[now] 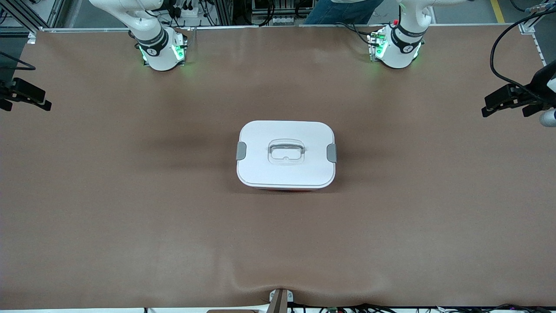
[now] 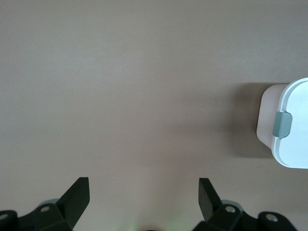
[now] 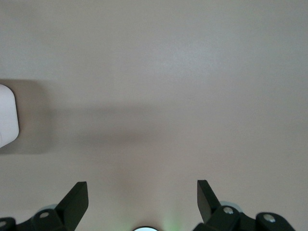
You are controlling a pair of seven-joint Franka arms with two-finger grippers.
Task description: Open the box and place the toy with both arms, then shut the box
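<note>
The box [image 1: 286, 154] stands shut in the middle of the table, its white lid on, with a grey clip [image 1: 241, 151] at each end and a grey handle [image 1: 286, 150] in the lid. The toy is out of view. My left gripper [image 2: 143, 192] is open and empty, high over bare table; one end of the box [image 2: 291, 127] with a clip shows at the edge of its view. My right gripper [image 3: 142, 195] is open and empty over bare table; a corner of the box [image 3: 7, 118] shows at the edge of its view. Both grippers show in the front view.
The right arm's base [image 1: 158, 50] and the left arm's base [image 1: 397, 48] stand along the table's back edge. My black grippers stick in over both ends of the table [image 1: 26, 93] [image 1: 512, 98]. A small bracket [image 1: 280, 300] sits at the front edge. Brown table all round the box.
</note>
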